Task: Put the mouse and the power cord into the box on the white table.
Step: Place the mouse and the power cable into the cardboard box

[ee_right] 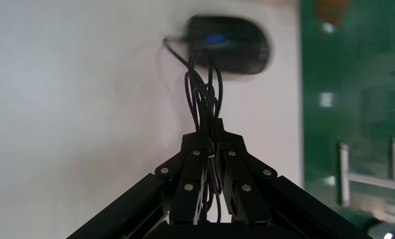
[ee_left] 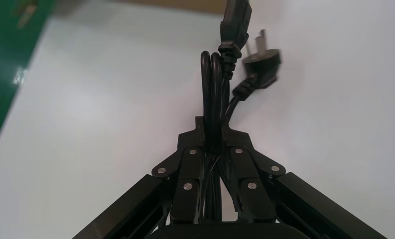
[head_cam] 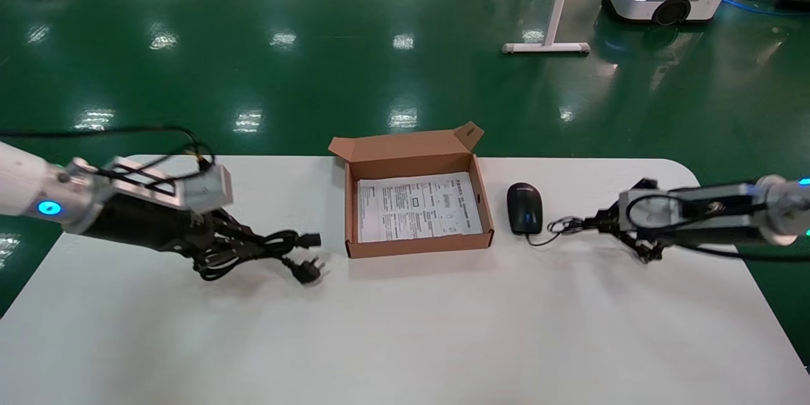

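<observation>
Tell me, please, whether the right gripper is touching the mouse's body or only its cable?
Only its cable. The right wrist view shows the right gripper pinching the bundled thin cable, while the mouse lies beyond its fingertips.

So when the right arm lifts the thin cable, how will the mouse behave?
The mouse will probably trail and swing, since the right gripper pinches only its floppy cable. It looks light, so it may twist before reaching the box.
</observation>
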{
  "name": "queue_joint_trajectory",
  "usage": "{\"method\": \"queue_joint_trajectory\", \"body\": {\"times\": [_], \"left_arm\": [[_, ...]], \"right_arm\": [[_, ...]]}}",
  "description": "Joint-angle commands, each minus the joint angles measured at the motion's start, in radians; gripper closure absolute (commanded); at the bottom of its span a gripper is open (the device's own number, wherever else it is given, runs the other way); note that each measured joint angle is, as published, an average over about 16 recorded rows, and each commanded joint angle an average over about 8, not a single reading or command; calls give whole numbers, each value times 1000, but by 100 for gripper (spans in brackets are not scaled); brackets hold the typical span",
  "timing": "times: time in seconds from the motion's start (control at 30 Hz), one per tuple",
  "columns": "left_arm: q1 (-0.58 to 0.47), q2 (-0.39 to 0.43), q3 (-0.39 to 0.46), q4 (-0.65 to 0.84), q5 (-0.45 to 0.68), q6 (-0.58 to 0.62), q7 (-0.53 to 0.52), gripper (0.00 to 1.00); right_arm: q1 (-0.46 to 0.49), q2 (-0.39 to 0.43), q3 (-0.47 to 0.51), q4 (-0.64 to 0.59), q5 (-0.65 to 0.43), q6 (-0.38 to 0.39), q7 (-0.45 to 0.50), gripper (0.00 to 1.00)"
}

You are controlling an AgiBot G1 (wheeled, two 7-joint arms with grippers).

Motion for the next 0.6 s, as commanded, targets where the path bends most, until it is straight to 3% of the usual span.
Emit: {"method": "queue_joint_trajectory", "body": {"times": [0.03, 0.3, 0.6], "left_arm": [[-17, -18, -12, 6, -18, 32, -19, 100], [-78, -28, -132, 40, -191, 112, -101, 100], [-127, 15, -214, 40, -310, -10, -91, 100]], "right_arm": [[17, 10, 3, 6, 5, -8, 5, 100], [116, 12, 43, 31, 60, -19, 72, 100], [193, -42, 85, 54, 121, -4, 151, 100]]}}
